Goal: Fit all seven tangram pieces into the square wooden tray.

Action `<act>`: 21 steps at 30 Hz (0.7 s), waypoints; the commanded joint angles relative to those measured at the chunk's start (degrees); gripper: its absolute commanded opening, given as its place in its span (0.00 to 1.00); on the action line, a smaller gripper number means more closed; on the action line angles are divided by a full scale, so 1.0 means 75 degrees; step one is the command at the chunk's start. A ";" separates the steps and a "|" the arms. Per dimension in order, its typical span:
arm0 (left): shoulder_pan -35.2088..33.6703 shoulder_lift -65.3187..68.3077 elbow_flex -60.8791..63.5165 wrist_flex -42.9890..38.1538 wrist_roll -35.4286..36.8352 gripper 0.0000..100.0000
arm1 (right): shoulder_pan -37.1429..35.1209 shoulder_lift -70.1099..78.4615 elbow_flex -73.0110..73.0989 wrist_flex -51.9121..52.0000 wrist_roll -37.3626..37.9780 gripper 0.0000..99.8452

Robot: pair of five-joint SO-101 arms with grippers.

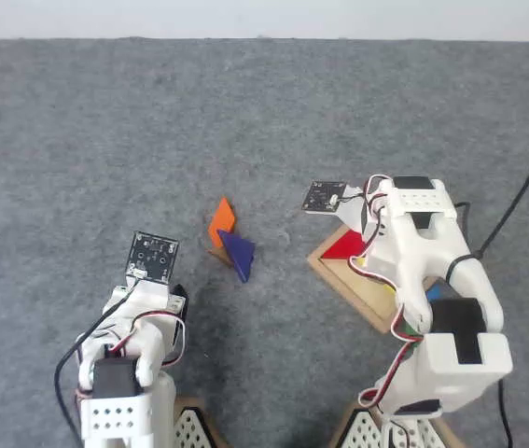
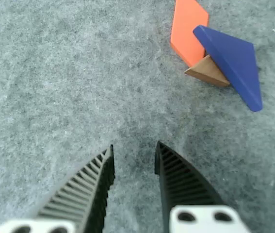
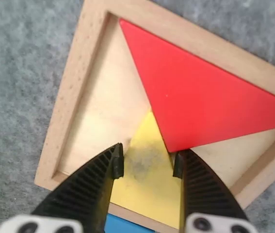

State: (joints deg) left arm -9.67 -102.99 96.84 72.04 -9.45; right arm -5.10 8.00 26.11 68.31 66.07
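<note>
- Hanging over the tray, the right jaws stood parted above the yellow piece, gripping nothing.
- A red triangle lay flat in the tray, touching the yellow piece; a blue piece sat just beside the yellow.
- The tray lay right of the bench's middle.
- The left jaws were partly open and empty over bare bench.
- An orange piece, a brown piece and a navy triangle huddled near the bench's middle, the navy overlapping both, well apart from the tray.

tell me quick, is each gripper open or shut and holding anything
Left gripper: open, empty, above the grey mat.
Right gripper: open, holding nothing, jaws either side of the yellow piece in the tray.
</note>
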 commanded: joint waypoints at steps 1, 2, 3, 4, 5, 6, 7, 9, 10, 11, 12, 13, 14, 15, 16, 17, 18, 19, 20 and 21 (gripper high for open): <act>-0.0035 -0.0117 -0.0053 0.0023 -0.0094 0.13 | 0.0053 0.0229 -0.0270 -0.0193 0.0117 0.18; -0.0035 -0.0117 -0.0053 0.0023 -0.0094 0.13 | 0.0053 0.0322 -0.0270 -0.0217 0.0117 0.18; -0.0035 -0.0117 -0.0053 0.0023 -0.0094 0.13 | 0.0053 0.0404 -0.0270 -0.0287 0.0117 0.18; -0.0035 -0.0117 -0.0053 0.0023 -0.0094 0.13 | 0.0053 0.0498 -0.0270 -0.0358 0.0117 0.18; -0.0035 -0.0117 -0.0053 0.0023 -0.0094 0.13 | 0.0053 0.0604 -0.0270 -0.0416 0.0117 0.18; -0.0035 -0.0117 -0.0053 0.0023 -0.0094 0.13 | 0.0041 0.0709 -0.0270 -0.0428 0.0117 0.18; -0.0035 -0.0117 -0.0053 0.0023 -0.0094 0.13 | 0.0018 0.0815 -0.0270 -0.0428 0.0117 0.18; -0.0035 -0.0117 -0.0053 0.0023 -0.0094 0.13 | 0.0018 0.0955 -0.0270 -0.0428 0.0094 0.11; -0.0035 -0.0117 -0.0053 0.0023 -0.0094 0.13 | 0.0053 0.0967 -0.0270 -0.0428 0.0082 0.07; -0.0035 -0.0117 -0.0053 0.0023 -0.0094 0.13 | 0.0064 0.0967 -0.0270 -0.0428 0.0035 0.02; -0.0035 -0.0117 -0.0053 0.0023 -0.0094 0.13 | 0.0064 0.0932 -0.0270 -0.0428 -0.0117 0.00; -0.0035 -0.0117 -0.0053 0.0023 -0.0094 0.13 | 0.0053 0.0920 -0.0246 -0.0486 -0.0281 0.02; -0.0035 -0.0117 -0.0053 0.0023 -0.0094 0.13 | 0.0053 0.0908 -0.0223 -0.0568 -0.0410 0.04; -0.0035 -0.0117 -0.0053 0.0023 -0.0094 0.13 | 0.0053 0.0908 -0.0211 -0.0568 -0.0481 0.04; -0.0035 -0.0117 -0.0053 0.0023 -0.0094 0.13 | 0.0029 0.0908 -0.0199 -0.0533 -0.0469 0.03; -0.0035 -0.0117 -0.0053 0.0023 -0.0094 0.13 | -0.0006 0.0885 -0.0129 -0.0510 -0.0469 0.03; -0.0035 -0.0117 -0.0053 0.0023 -0.0094 0.13 | -0.0018 0.0873 -0.0082 -0.0522 -0.0469 0.03; -0.0035 -0.0117 -0.0053 0.0023 -0.0094 0.13 | -0.0018 0.0873 -0.0070 -0.0533 -0.0492 0.03; -0.0035 -0.0117 -0.0053 0.0023 -0.0094 0.13 | -0.0018 0.0873 -0.0070 -0.0533 -0.0516 0.02; -0.0035 -0.0117 -0.0053 0.0023 -0.0094 0.13 | -0.0018 0.0838 -0.0059 -0.0522 -0.0516 0.01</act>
State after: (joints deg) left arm -9.67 -102.99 96.84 72.04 -9.45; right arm -4.84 12.48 23.74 65.67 63.16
